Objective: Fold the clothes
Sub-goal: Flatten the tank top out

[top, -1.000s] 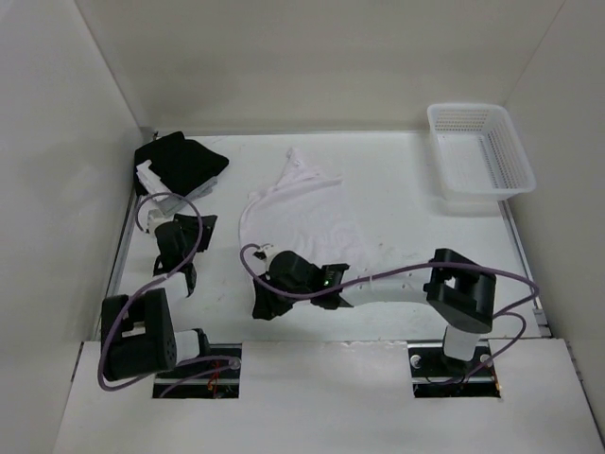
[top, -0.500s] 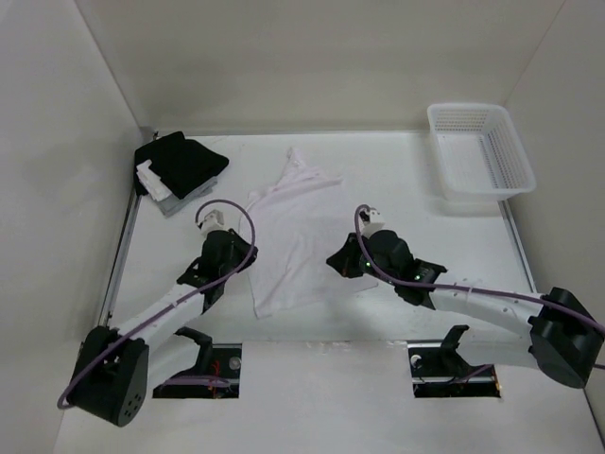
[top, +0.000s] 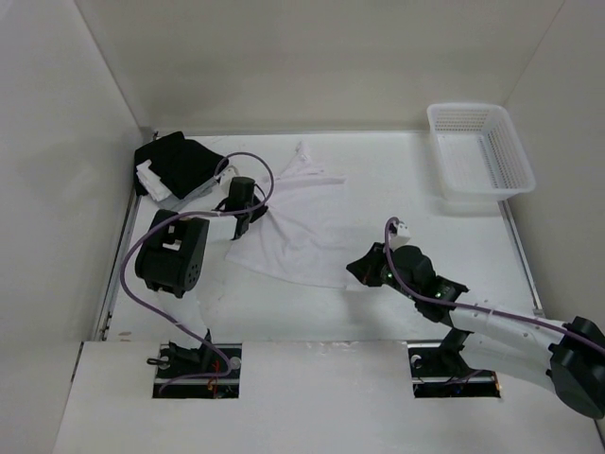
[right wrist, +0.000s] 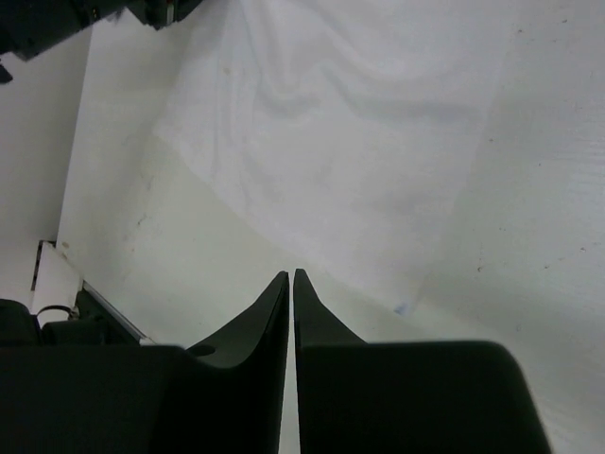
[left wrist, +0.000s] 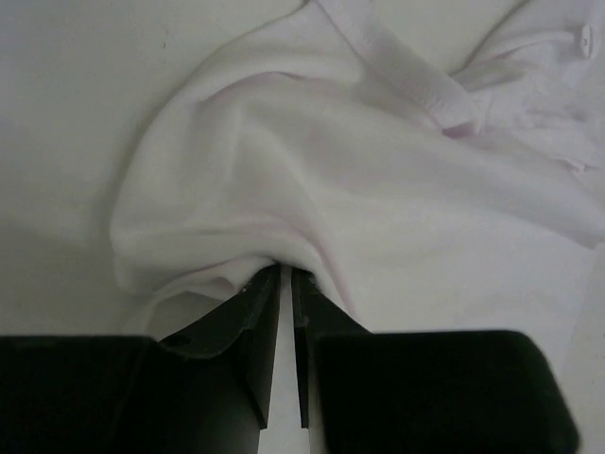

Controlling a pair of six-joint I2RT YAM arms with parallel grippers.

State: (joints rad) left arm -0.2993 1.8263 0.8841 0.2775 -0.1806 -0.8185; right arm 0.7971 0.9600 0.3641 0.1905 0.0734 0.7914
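Note:
The clothes (top: 293,232) are one thin white garment spread partly flat in the middle of the table, its narrow end pointing to the back. My left gripper (top: 250,213) is at its far left corner. In the left wrist view that gripper (left wrist: 285,270) is shut on a bunched fold of the clothes (left wrist: 331,180). My right gripper (top: 355,271) hangs by the garment's near right edge. In the right wrist view it (right wrist: 291,274) is shut with nothing between its fingers, over bare table just short of the edge of the clothes (right wrist: 359,123).
A black cloth bundle (top: 180,163) with grey and white pieces lies in the back left corner, close to my left arm. A white mesh basket (top: 480,161) stands at the back right. White walls close in the table on three sides.
My left gripper has moved to the garment's far left corner and shut on the cloth. My right gripper has shut and moved to the right and farther from me. The garment lies wider and more to the left.

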